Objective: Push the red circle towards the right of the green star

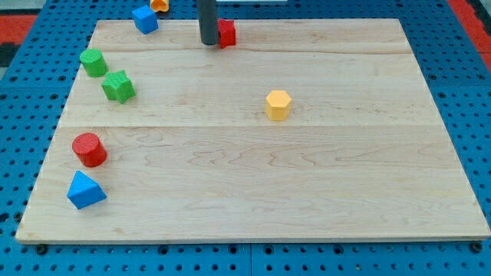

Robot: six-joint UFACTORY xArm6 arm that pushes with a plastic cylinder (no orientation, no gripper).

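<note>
The red circle [90, 149], a short red cylinder, stands near the board's left edge, below the middle. The green star [118, 86] is above it and a little to the right, in the upper left. My rod comes down at the view's top, and my tip [209, 43] rests on the board near the top edge, touching the left side of a red block [227, 33]. The tip is far up and to the right of the red circle and well right of the green star.
A green cylinder [93, 62] sits just up-left of the star. A blue block [145, 18] is at the top left edge, an orange piece [159, 4] behind it. A yellow hexagon [278, 104] is near the middle. A blue triangle [85, 190] lies below the red circle.
</note>
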